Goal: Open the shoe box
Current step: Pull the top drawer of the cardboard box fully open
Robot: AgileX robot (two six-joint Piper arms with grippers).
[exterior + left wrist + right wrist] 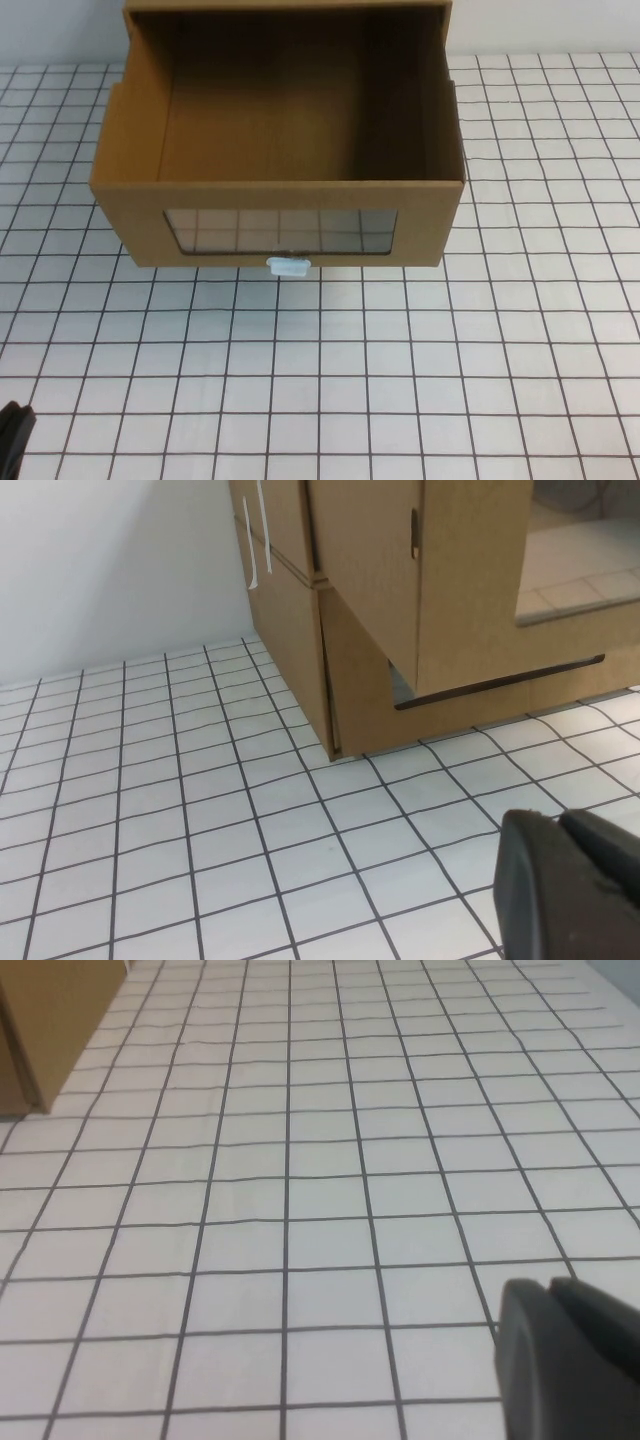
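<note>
Two tools, both clenched on nothing. The left tool [565, 840] sits low at the near left corner of the white grid-lined counter [400, 380]. The right tool [555, 1305] hovers over bare tiles away from the box, out of the high view.

Well apart from both, the brown cardboard shoe box with a clear window panel [280, 140] stands at the far middle. Its top is open and it's hollow inside, so I'd say it's about done.

Empty cardboard like that is light, bendy and will skid if shoved. The small white pull tab [288, 265] under the window looks like the spot to pinch.
</note>
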